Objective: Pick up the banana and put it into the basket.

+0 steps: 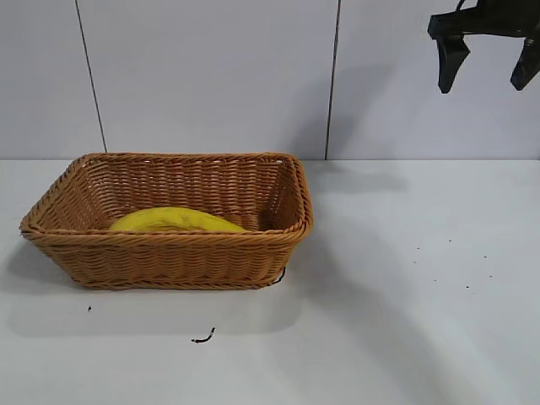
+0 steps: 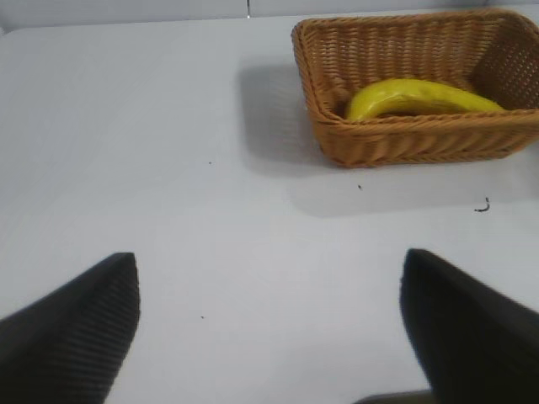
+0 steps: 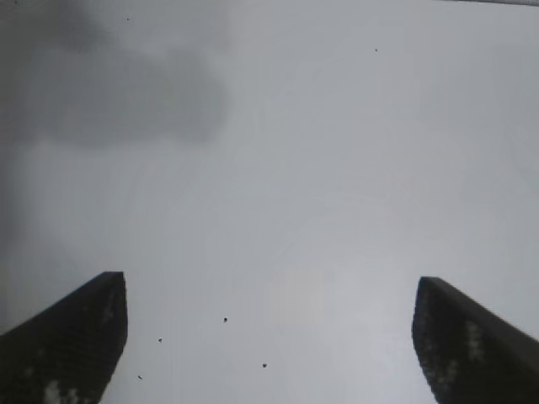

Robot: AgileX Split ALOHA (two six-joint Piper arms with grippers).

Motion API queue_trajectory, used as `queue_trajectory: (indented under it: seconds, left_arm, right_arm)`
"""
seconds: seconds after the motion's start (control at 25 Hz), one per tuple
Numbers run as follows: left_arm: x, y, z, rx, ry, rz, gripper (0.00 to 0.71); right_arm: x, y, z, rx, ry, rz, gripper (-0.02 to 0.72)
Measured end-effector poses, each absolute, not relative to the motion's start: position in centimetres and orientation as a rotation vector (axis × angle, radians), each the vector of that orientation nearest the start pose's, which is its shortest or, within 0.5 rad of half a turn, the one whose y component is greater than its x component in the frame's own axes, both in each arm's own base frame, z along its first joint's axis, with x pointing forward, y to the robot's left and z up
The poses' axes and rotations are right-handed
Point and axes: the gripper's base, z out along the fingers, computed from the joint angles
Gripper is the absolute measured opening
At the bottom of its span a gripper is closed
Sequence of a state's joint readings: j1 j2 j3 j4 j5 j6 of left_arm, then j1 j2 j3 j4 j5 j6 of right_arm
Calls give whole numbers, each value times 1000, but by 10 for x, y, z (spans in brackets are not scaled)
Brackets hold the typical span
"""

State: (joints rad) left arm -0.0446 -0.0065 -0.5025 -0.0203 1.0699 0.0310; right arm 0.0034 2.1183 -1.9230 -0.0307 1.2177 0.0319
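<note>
- Banana (image 1: pixel 175 220) position: it lies inside the basket (image 1: pixel 169 253), on the floor of it, close to the long wall nearest the exterior camera. Judged from this, the placing step is done and no further grasp is needed.
- Long axis: the banana runs along the length of the basket, roughly parallel to that near wall, with its curve arching upward in both views that show it.
- Direction from the right tool (image 1: pixel 488 59): the basket and banana lie well apart from it, down and toward the left side of the exterior view. The right tool hangs high over the bare surface (image 1: pixel 422 295), fingers spread wide and empty.
- Direction from the left tool (image 2: pixel 269 328): its fingers stand wide apart with nothing between them, low over the surface. The basket sits ahead of it, some way off.
- Nearer arm: this cannot be settled, since the left arm does not appear in the exterior view.
- Hidden parts: in the exterior view the near wall covers the lower part of the banana and both its ends. In the left wrist view the far end is cut by the rim.
- Right wrist view: only the surface, a shadow and a few dark specks (image 3: pixel 225 320) show; neither basket nor banana is in it.
- Small dark scrap (image 1: pixel 202 338): it lies on the surface just in front of the basket; what it is cannot be made out.
</note>
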Motion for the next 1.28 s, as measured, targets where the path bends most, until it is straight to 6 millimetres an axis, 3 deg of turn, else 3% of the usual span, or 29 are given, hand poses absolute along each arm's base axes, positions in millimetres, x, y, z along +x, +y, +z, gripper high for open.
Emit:
queue_trajectory:
  seconds: [0.32, 0.72, 1.04, 1.2, 1.24, 1.28]
  left_arm:
    - [-7, -1, 277, 78, 2043, -33, 635]
    - [-7, -1, 277, 78, 2043, -33, 635]
    - [-7, -1, 277, 78, 2043, -33, 635]
    - [-7, -1, 277, 78, 2043, -33, 635]
    - [-7, -1, 277, 78, 2043, -33, 635]
    - [-7, -1, 277, 78, 2043, -33, 635]
  right_arm:
    - [378, 0, 225, -14, 3117, -23, 626]
    - [252, 0, 238, -13, 3193, -19, 626]
    - [160, 1, 240, 1, 3036, 15, 626]
    - [119, 1, 235, 1, 2885, 16, 626]
    - [119, 1, 235, 1, 2885, 16, 626]
    - [103, 2, 242, 3, 2771, 22, 626]
